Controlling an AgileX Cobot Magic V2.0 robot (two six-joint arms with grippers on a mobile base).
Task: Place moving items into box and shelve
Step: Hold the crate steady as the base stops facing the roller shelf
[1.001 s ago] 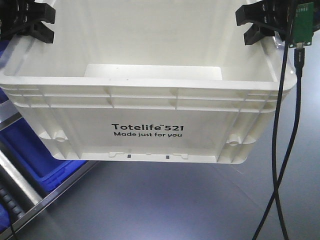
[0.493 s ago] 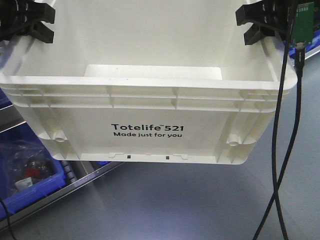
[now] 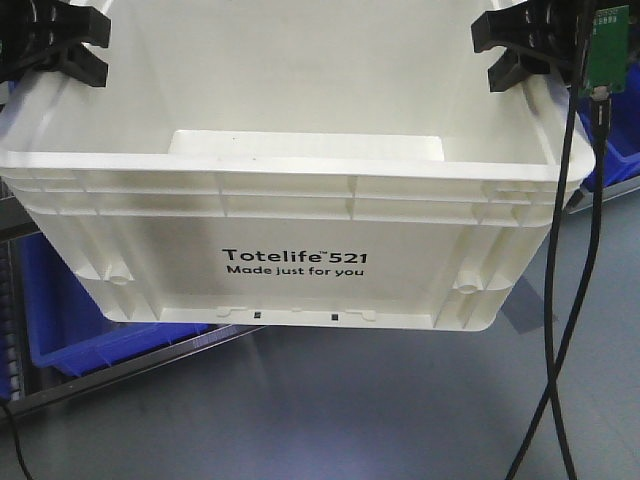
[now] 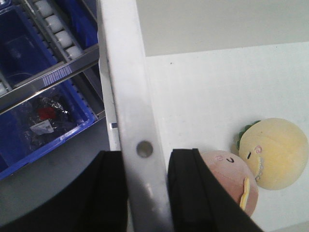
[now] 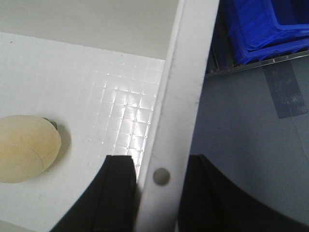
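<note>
- The box point(image 3: 300, 230) fills the middle of the front view and appears to hang clear of the grey floor. The left gripper point(image 3: 55, 45) at upper left and the right gripper point(image 3: 525, 45) at upper right are each clamped on a side rim
- Only thin rim is pinched, so if one arm leads the other, the box could twist and slip free
- The blue bins point(image 3: 100, 335) and metal shelf rail point(image 3: 120, 372) lie near at lower left, and a box corner could knock them
- The black cable point(image 3: 565, 300) dangling at right might snag
- The front view hides the load. The left wrist view shows the pinkish plush point(image 4: 231, 176) touching the yellow plush point(image 4: 273, 152) on the box floor at lower right
- The right wrist view shows one pale, washed-out ball at its left edge, probably the yellow one
</note>
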